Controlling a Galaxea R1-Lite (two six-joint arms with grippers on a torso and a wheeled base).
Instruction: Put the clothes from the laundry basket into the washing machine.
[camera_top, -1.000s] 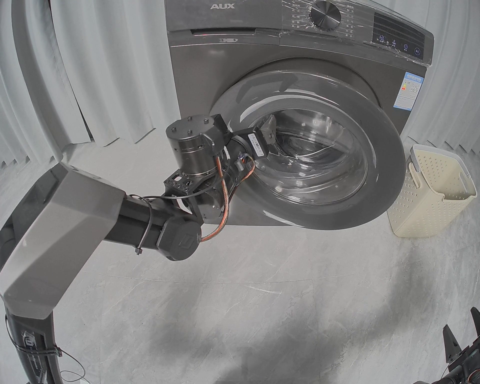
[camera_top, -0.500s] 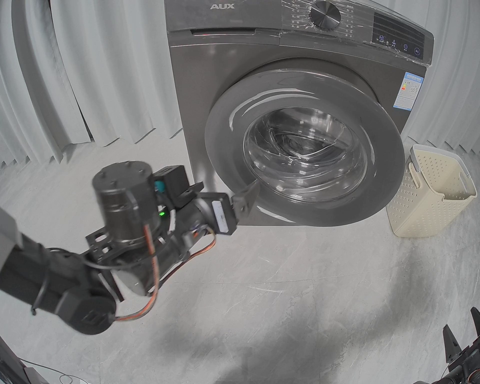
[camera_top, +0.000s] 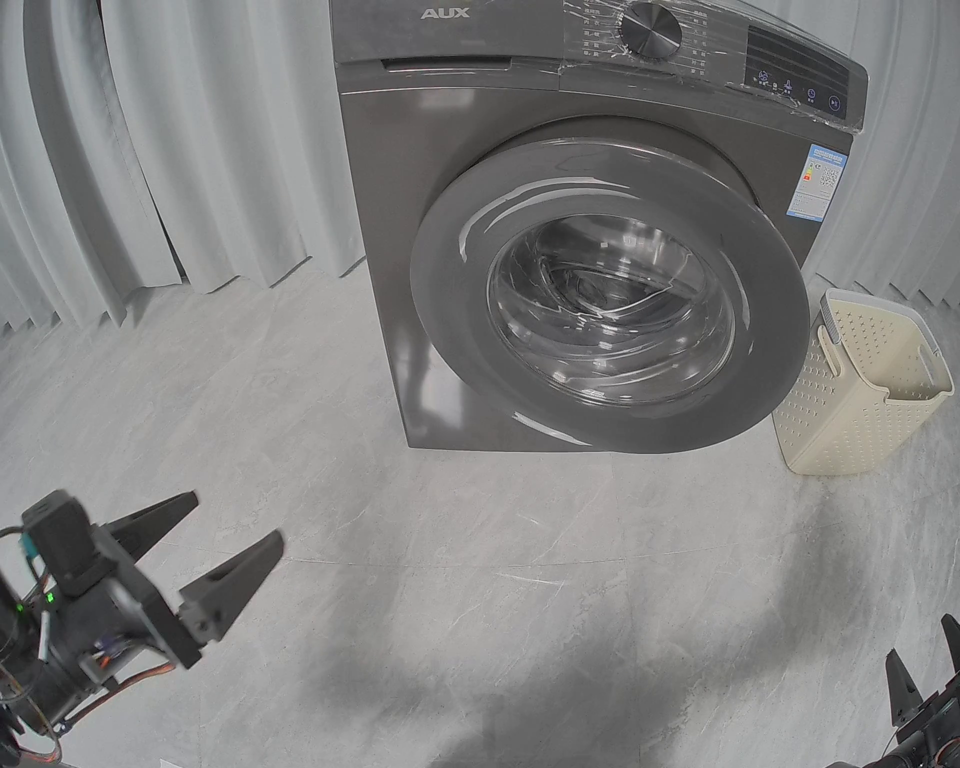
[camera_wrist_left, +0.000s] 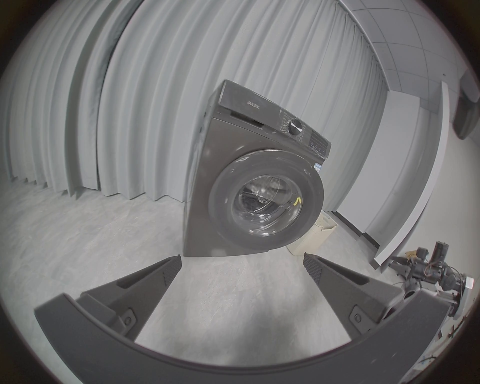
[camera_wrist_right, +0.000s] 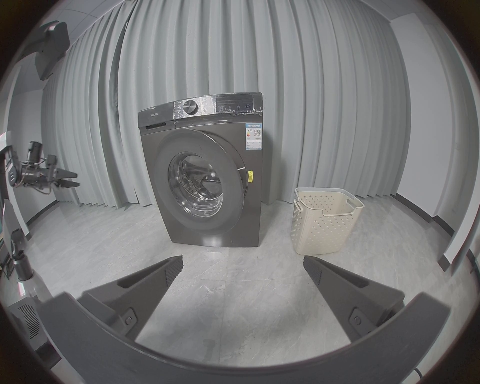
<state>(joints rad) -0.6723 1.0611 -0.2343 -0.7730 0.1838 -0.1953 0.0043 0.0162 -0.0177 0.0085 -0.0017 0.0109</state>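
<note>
Judged near done — saw washing machine (camera_top: 600, 150) door (camera_top: 610, 310) shut, laundry basket (camera_top: 860, 400) just beside it apparently empty. Found left hand (camera_top: 232, 518) released, well apart from washing machine — right hand (camera_wrist_right: 241, 260) released too.

We see pleated white curtains (camera_top: 200, 150) hanging down to a grey marbled floor (camera_top: 500, 600); beside the curtains stands a plain white wall (camera_wrist_left: 395, 165).

The grey floor (camera_top: 520, 600) carries the washing machine (camera_top: 600, 230), with the laundry basket (camera_top: 865, 385) just beside it.

Laundry basket (camera_top: 850, 410) stands right of washing machine (camera_top: 420, 130).
</note>
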